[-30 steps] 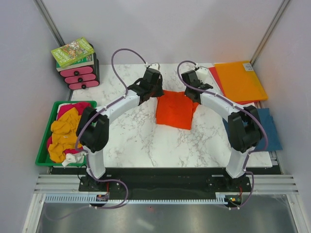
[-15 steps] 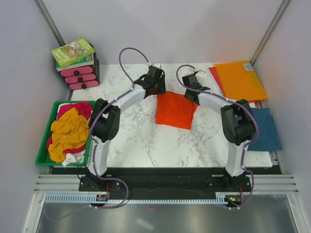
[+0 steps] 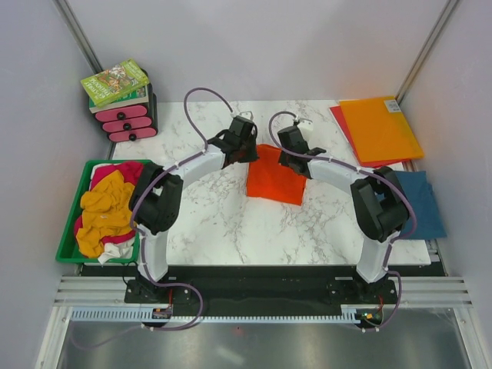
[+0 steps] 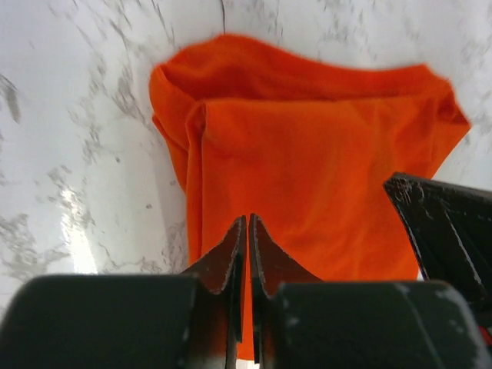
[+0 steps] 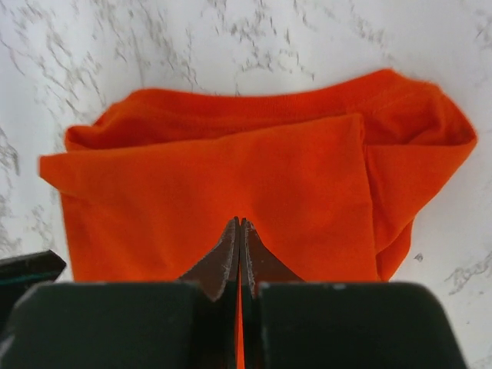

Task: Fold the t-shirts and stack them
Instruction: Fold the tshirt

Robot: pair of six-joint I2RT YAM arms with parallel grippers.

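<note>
Left end effector (image 4: 247, 224) and right end effector (image 5: 239, 224) are both shut above the orange t-shirt (image 3: 275, 178) on the tabletop (image 3: 215, 219).

The right pincer (image 5: 239, 225) is pressed shut, its tips over the far edge of the folded orange t-shirt (image 5: 254, 165). The shirt lies on the marbled desk (image 5: 192, 38), collar at the far side.

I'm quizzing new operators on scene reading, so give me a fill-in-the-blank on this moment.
The t-shirt under the left gripper and right gripper is ____.
The bin of crumpled tees is ____.
The book rests on the pink ____.
Missing: orange; green; drawers.
</note>
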